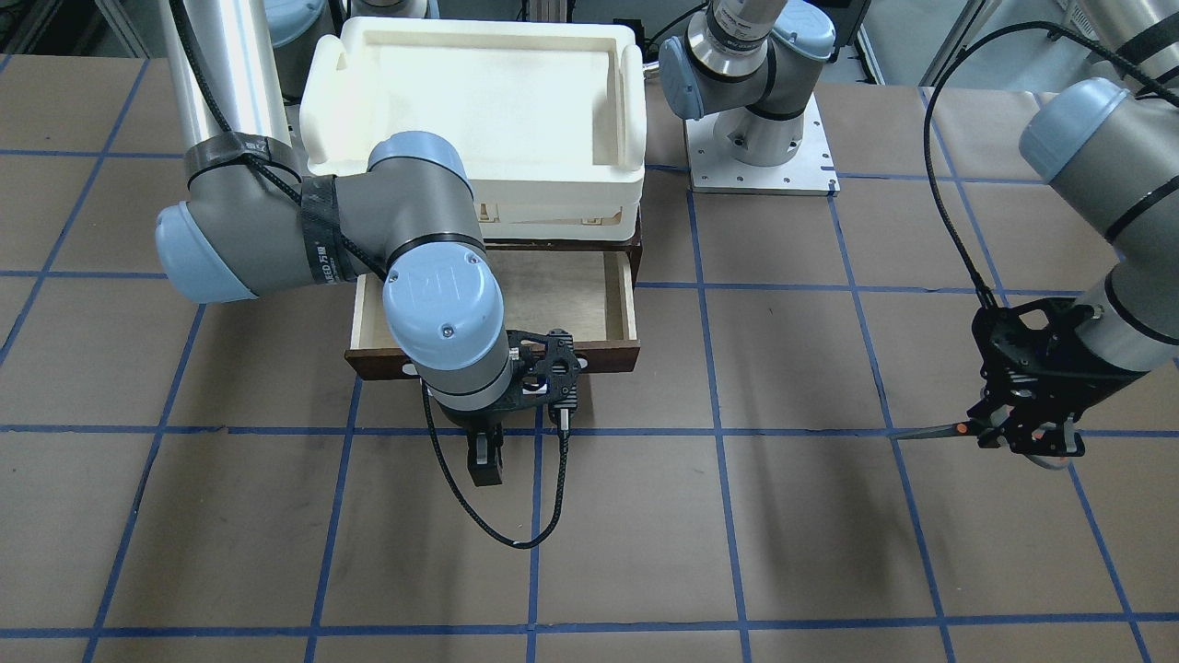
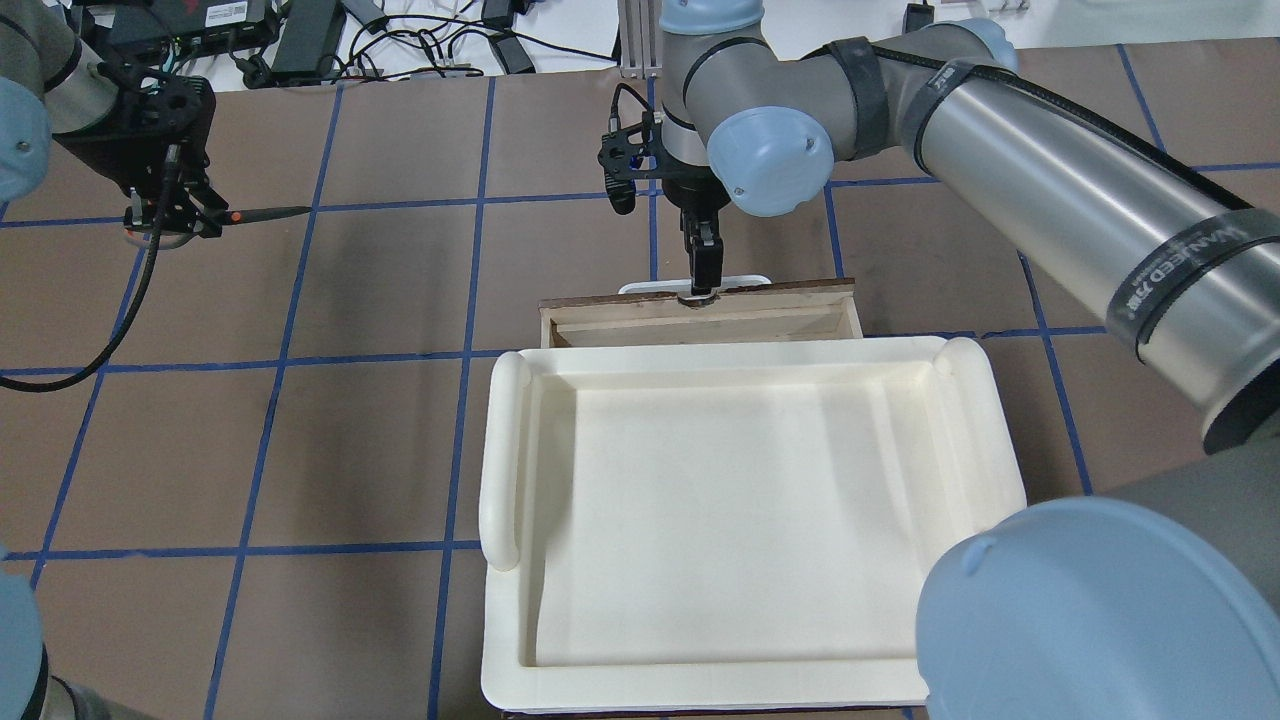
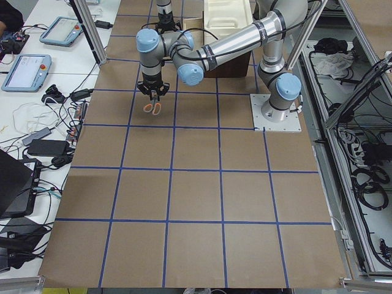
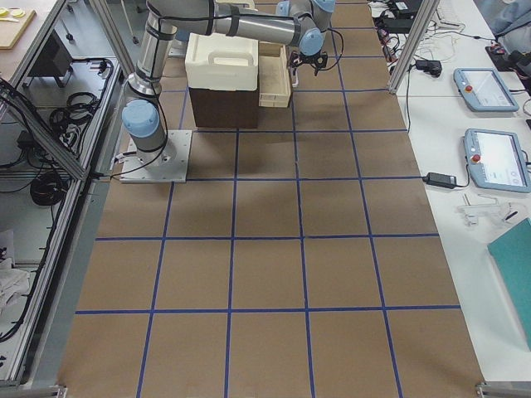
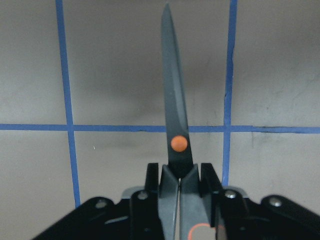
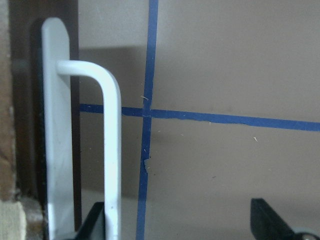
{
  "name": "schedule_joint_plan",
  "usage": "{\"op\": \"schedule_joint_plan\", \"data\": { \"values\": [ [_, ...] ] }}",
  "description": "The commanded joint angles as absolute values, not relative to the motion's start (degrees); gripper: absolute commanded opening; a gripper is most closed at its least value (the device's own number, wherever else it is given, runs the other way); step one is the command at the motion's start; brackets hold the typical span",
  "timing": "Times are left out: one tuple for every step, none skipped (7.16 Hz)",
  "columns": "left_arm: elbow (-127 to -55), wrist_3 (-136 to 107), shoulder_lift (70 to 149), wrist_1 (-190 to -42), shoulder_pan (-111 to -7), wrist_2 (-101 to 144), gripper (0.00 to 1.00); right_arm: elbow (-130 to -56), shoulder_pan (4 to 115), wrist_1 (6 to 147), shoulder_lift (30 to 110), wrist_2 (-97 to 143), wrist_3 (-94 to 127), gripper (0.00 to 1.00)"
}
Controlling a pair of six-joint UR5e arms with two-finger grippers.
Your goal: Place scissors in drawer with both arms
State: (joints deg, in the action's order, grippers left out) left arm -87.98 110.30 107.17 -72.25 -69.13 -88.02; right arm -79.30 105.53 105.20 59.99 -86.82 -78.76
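Observation:
The scissors (image 5: 175, 125) are gripped at the handle end by my left gripper (image 5: 180, 182), which is shut on them. The dark blades are closed and point away from the gripper, level above the table. In the overhead view this gripper (image 2: 165, 215) is at the far left, well apart from the drawer (image 2: 800, 305). The drawer (image 1: 608, 354) is pulled out and its pale inside is empty. My right gripper (image 1: 485, 465) is open at the drawer's front. The white bar handle (image 6: 112, 150) lies just inside its left finger (image 6: 95, 225).
A cream-white plastic tray (image 2: 740, 500) sits on top of the dark cabinet above the drawer. An arm's silver base plate (image 1: 760, 170) stands beside the cabinet. The table is brown paper with a grid of blue tape.

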Motion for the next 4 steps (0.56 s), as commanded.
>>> {"op": "schedule_joint_plan", "data": {
  "values": [
    [-88.0, 110.3, 107.2, -72.2, -69.2, -88.0, 0.00, -79.2, 104.9, 107.3, 59.8, -86.6, -79.2, 1.00],
    [-88.0, 110.3, 107.3, -72.2, -69.2, -88.0, 0.00, -79.2, 104.9, 108.2, 59.8, -86.3, -79.2, 1.00],
    [-88.0, 110.3, 107.4, -72.2, -69.2, -88.0, 0.00, -78.9, 104.9, 108.8, 59.6, -86.0, -79.2, 1.00],
    [-88.0, 110.3, 107.4, -72.3, -69.2, -88.1, 0.00, -77.1, 104.9, 109.0, 58.5, -86.0, -79.2, 1.00]
  ]
}}
